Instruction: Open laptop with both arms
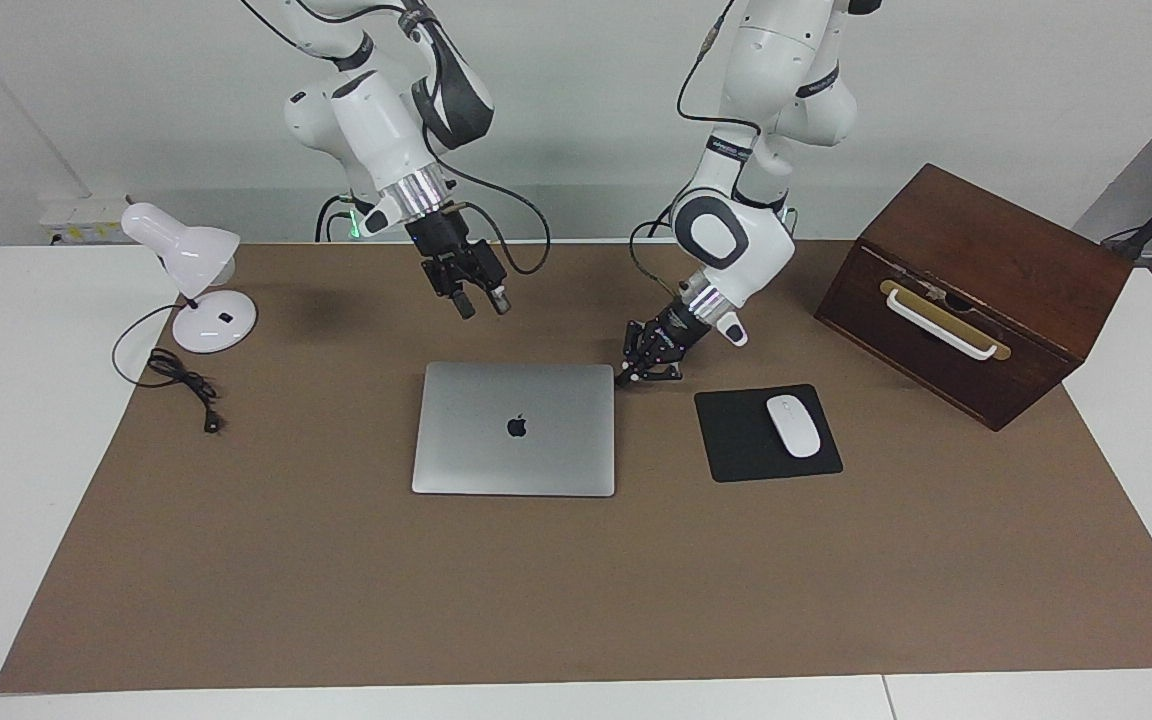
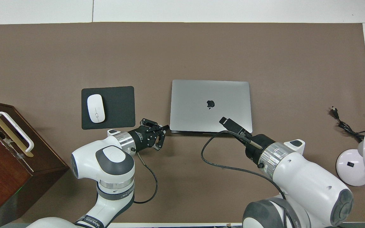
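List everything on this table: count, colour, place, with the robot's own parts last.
laptop: one, silver-grey, lid closed, mid-table on the brown mat.
mouse pad: one, black, beside the laptop toward the left arm's end.
mouse: one, white, on the mouse pad.
wooden box: one, dark brown with a white handle, at the left arm's end.
desk lamp: one, white, at the right arm's end, its black cord on the mat.
left gripper: one, black, jaws shut, down at the laptop's corner nearest the robots.
right gripper: one, black, raised over the mat near the laptop's edge nearest the robots.
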You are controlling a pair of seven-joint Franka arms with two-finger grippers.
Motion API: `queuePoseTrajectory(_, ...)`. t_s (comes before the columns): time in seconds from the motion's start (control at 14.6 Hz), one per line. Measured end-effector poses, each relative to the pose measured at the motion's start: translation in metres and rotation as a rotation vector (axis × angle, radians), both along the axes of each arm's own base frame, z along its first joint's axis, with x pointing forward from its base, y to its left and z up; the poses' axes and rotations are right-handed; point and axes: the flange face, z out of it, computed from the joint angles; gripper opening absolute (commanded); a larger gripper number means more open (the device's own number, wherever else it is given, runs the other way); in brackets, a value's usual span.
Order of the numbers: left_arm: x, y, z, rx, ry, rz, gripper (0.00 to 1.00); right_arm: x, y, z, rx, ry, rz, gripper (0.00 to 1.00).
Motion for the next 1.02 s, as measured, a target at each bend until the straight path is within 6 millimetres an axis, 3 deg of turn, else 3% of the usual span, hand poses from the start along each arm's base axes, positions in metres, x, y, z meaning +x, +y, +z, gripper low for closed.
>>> queuePoseTrajectory(0.55, 0.000, -0.018, 0.002, -0.009, -0.007, -0.010, 0.00, -0.029, 0.018, -0.035, 0.007, 0.017, -0.017, 1.00)
queuePoseTrajectory(1.02, -0.001, -0.027, -0.002, 0.012, -0.008, -0.008, 0.00, -0.033, 0.020, -0.073, -0.046, 0.015, -0.065, 1.00)
